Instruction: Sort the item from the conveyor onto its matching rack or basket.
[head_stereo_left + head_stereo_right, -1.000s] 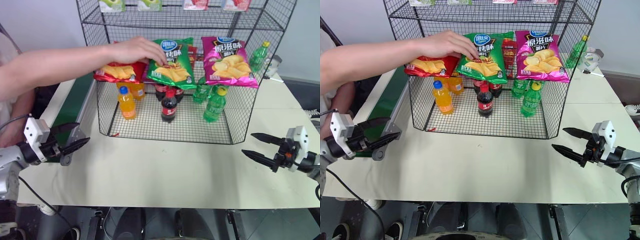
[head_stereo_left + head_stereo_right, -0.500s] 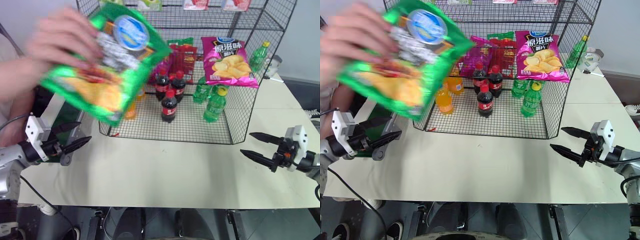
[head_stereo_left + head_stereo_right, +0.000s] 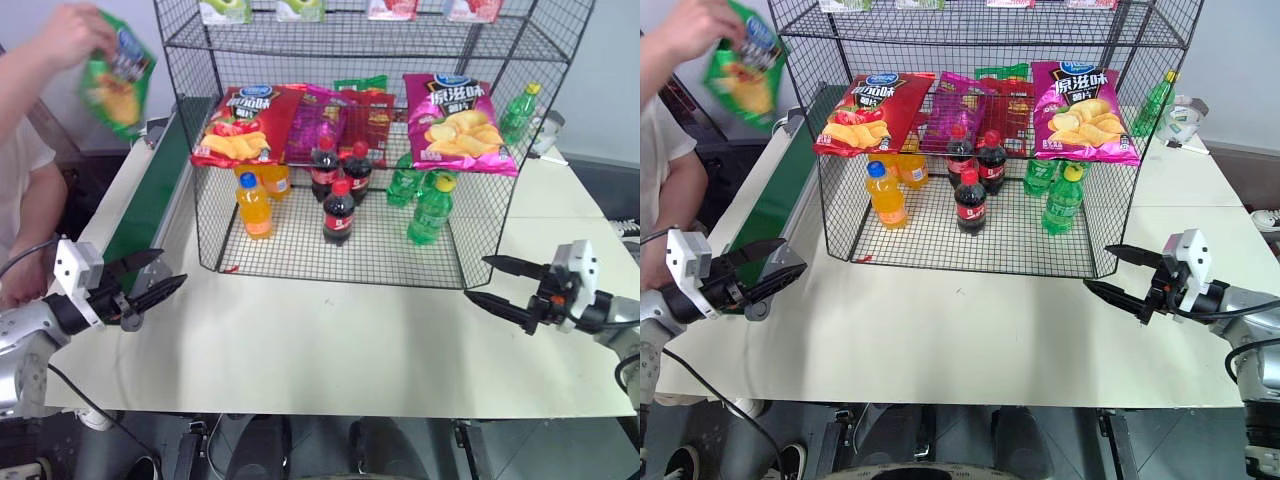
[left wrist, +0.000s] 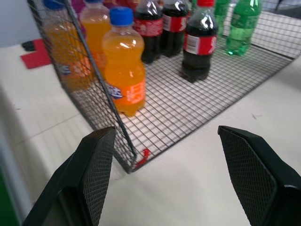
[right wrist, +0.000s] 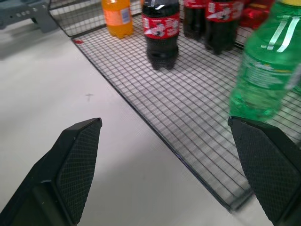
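Above the far left corner of the table (image 3: 330,350), a person's hand (image 3: 68,28) holds the green chip bag (image 3: 116,82) in the air over the far end of the conveyor (image 3: 150,195), presumably to lay it on the belt so that it can be carried toward the robot. Nothing lies on the belt yet, so the sorting has nothing to start from.

Both arms hang low over the near edge, one toward each near corner, well apart from the bag. The left gripper (image 3: 148,280) has its two black fingers partly open and holds nothing; it sits just beside the conveyor's near end, a sensible waiting spot for a pickup there. The right gripper (image 3: 1118,277) is spread wide and likewise empty, pointing inward toward the rack (image 3: 370,40).

The rack stands at the middle of the table's far side. On its middle tier the red chip bag (image 3: 243,122) and the magenta chip bag (image 3: 456,108) lie apart, and the gap between them looks like the green bag's destination.
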Action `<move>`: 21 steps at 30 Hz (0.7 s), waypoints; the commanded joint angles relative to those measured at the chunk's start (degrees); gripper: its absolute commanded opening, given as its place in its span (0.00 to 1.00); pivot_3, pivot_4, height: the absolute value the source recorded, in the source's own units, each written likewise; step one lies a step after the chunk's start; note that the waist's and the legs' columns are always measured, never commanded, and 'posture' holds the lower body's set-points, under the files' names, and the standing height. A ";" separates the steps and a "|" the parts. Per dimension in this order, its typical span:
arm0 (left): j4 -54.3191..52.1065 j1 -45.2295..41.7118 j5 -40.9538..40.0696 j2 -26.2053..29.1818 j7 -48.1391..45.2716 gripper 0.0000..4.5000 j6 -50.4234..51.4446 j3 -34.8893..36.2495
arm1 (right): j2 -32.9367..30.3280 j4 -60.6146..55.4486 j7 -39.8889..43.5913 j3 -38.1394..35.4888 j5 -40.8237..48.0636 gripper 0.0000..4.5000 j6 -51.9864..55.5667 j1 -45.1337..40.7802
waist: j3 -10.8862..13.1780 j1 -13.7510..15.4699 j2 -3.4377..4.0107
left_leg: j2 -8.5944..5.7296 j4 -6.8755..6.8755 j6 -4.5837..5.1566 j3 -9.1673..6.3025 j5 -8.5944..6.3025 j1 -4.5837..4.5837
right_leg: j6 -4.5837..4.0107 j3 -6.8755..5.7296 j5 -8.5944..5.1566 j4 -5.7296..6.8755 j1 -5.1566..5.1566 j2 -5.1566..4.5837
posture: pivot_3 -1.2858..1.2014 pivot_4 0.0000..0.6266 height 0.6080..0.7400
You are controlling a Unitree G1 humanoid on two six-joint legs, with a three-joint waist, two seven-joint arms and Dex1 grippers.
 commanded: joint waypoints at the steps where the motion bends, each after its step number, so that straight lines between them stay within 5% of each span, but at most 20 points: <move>1: -2.26 0.71 -0.20 -0.33 1.59 0.83 -1.37 2.28 | 0.18 -3.98 -1.21 -0.21 1.39 1.00 1.19 -0.69 | 0.00 0.01 0.00 | 0.00 0.00 0.00 0.00 0.00 0.00 | 0.00 0.00 0.00 0.00 0.00 0.00 | 0.52 0.24 0.99; 21: -1.81 3.55 0.36 -1.14 4.67 0.83 -4.05 4.06 | 0.93 -9.02 -3.94 4.22 1.95 1.00 4.54 -6.18 | 0.00 -0.01 -0.01 | 0.00 -0.01 0.00 -0.01 0.00 0.00 | 0.00 0.00 0.00 -0.02 0.00 -0.01 | 0.52 0.24 0.99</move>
